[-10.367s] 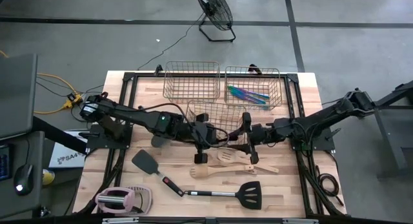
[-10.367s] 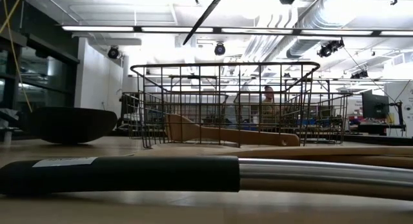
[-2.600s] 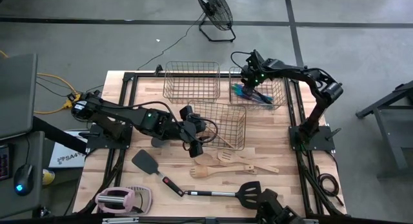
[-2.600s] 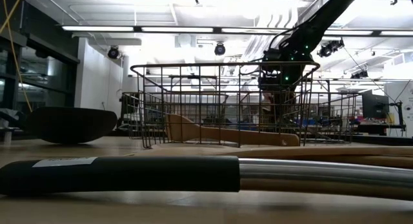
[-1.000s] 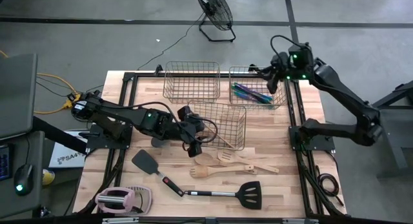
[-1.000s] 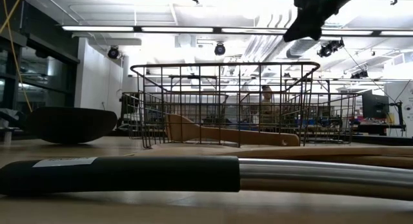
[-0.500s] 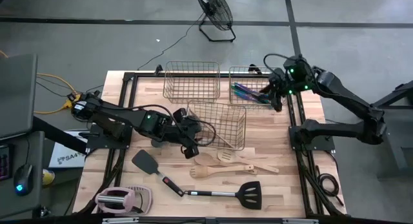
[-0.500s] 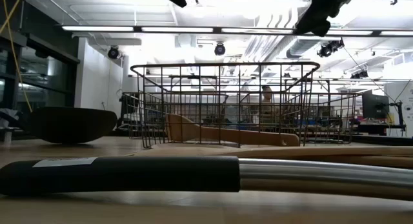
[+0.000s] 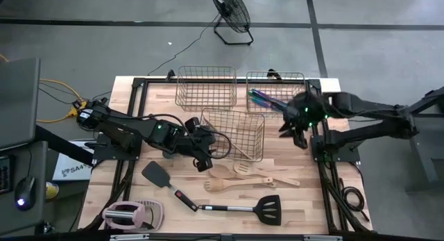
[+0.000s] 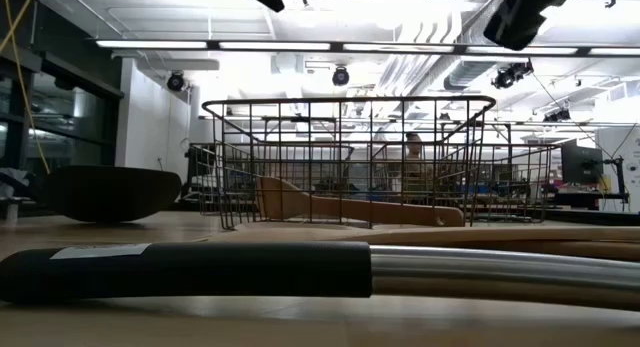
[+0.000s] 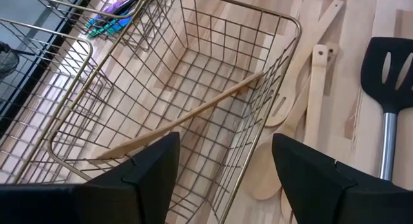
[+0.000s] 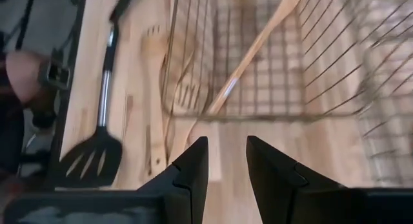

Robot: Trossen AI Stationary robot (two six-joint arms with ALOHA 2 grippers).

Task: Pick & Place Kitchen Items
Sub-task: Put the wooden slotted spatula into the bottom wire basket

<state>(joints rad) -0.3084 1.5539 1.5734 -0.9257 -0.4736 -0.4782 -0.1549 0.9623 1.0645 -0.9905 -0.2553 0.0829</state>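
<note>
A pale wooden spoon lies slanted inside the middle copper wire basket; it also shows in the low view. Thin iridescent purple-teal pieces lie in the far right basket. Several pale wooden utensils, a black slotted spatula and a black spatula lie on the table in front of the basket. My left gripper is open and empty at the basket's near left corner. My right gripper is open and empty above the table, just right of the middle basket.
An empty wire basket stands at the far middle. A pink-and-white gadget sits at the near left corner. A black frame runs around the wooden table top. Bare wood shows between the middle basket and the right frame rail.
My right gripper has come away from above the far right basket, moving toward the table's near edge and down, and now points at the middle basket from its right. My left gripper has drawn back a little toward the table's left edge.
</note>
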